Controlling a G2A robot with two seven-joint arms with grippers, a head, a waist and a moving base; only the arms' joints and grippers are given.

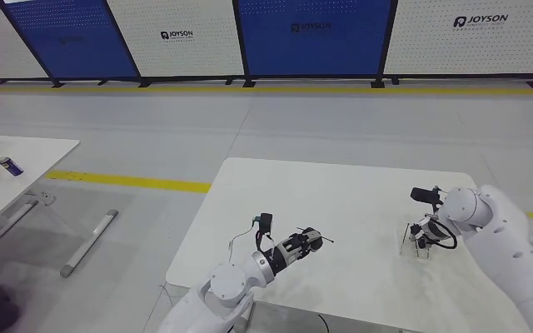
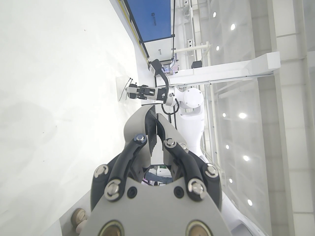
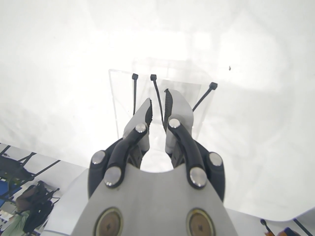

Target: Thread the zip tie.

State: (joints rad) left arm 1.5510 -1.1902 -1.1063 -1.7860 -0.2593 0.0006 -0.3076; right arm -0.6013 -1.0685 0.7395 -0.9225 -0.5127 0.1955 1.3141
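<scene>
A clear stand [image 3: 115, 92] on the white table [image 1: 350, 191] holds three black zip ties upright. My right gripper [image 3: 158, 96] is open, its fingers on either side of the middle zip tie [image 3: 155, 84]; the other two zip ties [image 3: 134, 92] [image 3: 205, 96] stand to either side. In the top view the right gripper [image 1: 419, 239] is over the stand [image 1: 426, 251] near the table's right edge. My left gripper [image 1: 309, 240] hovers near the front edge, shut on a thin black zip tie [image 1: 326, 241] that sticks out toward the right arm. In the left wrist view its fingers [image 2: 150, 121] are pressed together.
The table's middle and back are bare white surface. Its front edge runs close under the left arm. A second white table [image 1: 33, 158] with a blue can [image 1: 10, 166] stands far left across the floor.
</scene>
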